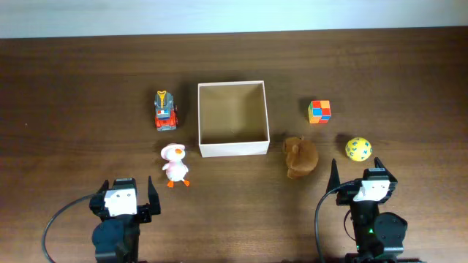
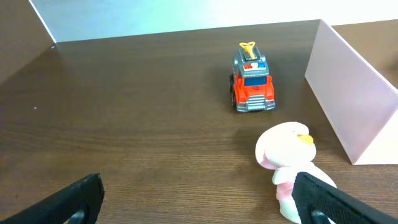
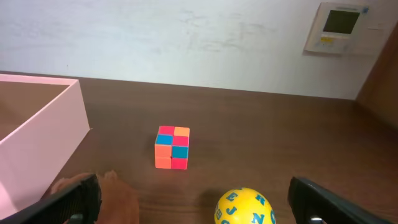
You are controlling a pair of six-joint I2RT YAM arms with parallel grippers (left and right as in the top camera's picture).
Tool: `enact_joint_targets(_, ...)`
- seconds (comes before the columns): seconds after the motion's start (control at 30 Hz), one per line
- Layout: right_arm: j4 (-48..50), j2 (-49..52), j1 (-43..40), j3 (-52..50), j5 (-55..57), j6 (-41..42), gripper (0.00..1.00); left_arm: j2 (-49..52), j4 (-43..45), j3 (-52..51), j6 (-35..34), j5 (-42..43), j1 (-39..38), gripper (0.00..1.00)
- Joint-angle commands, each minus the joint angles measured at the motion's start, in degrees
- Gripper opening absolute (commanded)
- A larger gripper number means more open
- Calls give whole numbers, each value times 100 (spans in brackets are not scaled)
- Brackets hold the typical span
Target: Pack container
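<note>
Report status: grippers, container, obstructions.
Left gripper open, empty. Right gripper same. Container empty, upright. Duck, brown plush sit near its front corners, not blocking.

We looked down at a slant on the desk from overhead. Left wrist view sat low and close, facing the far edge, sharing duck, truck and container wall with overhead. Right wrist view likewise, sharing cube, ball, container wall.

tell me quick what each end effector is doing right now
left end effector: open, holding nothing
right end effector: open, holding nothing
</note>
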Motion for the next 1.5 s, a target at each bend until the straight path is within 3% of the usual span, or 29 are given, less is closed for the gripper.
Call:
enact_joint_targets(0.0, 2, -55, -44, -52, -72, -42, 99, -33, 9, -44, 111, 63, 28, 99)
enact_joint_targets(0.9, 48, -55, -48, -52, 188, -168, 99, -31, 9, -44, 111, 63, 28, 99)
enact_joint_targets(1.17, 195, 35, -46, 160, 334, 566, 99, -31, 9, -44, 111, 61, 28, 99)
enact_joint_targets(1.33, 192, 815, -46, 1117, 1281, 466, 99, -31, 9, -44, 111, 63, 28, 99)
enact_joint_targets(1.47, 26, 2345, -46, 2400, 1375, 240, 99, -31, 9, -44, 111, 61, 28, 99)
